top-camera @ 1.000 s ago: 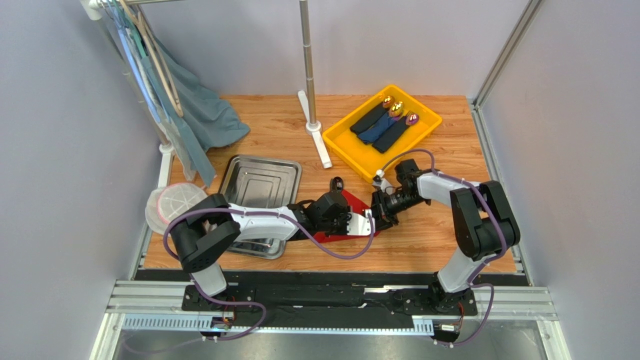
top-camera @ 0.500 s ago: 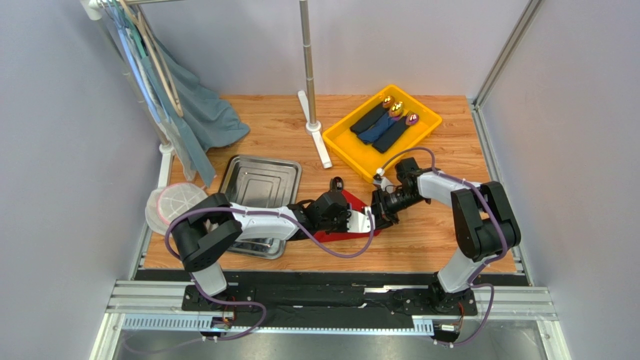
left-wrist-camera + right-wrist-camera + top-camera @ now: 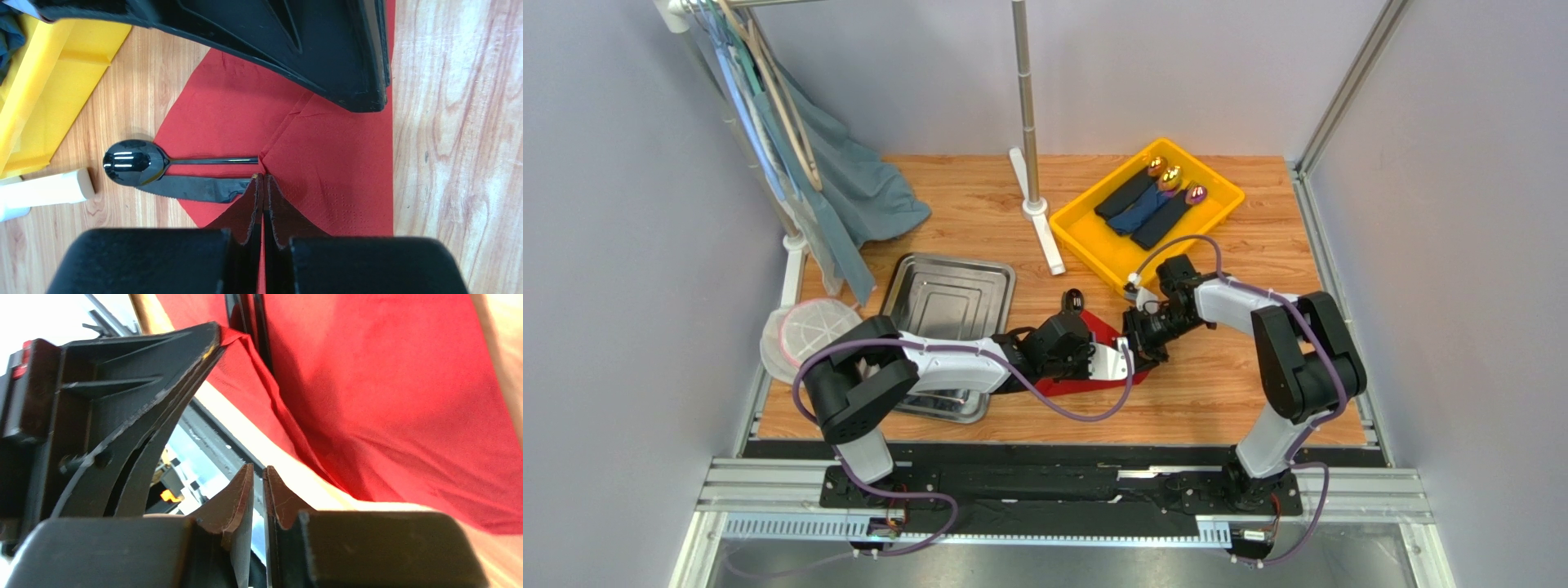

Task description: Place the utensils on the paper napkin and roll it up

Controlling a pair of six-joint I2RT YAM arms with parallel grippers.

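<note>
The red paper napkin lies on the wooden table, folded over the handles of the utensils. A black spoon and a black knife stick out of the fold to the back, side by side. My left gripper is shut, pinching the napkin's folded edge right beside the knife. In the right wrist view that edge hangs lifted from the left fingertip. My right gripper hovers low at the napkin's right side, jaws nearly together with only a thin slit and nothing in it. From above, both grippers meet over the napkin.
A yellow bin with dark rolled napkins stands at the back right. A steel tray lies left, beside a round plastic lid. A white stand base and hanging cloth are behind.
My right gripper has shifted slightly left and back, closer to the napkin and the left gripper. The left arm has held still, shut.
</note>
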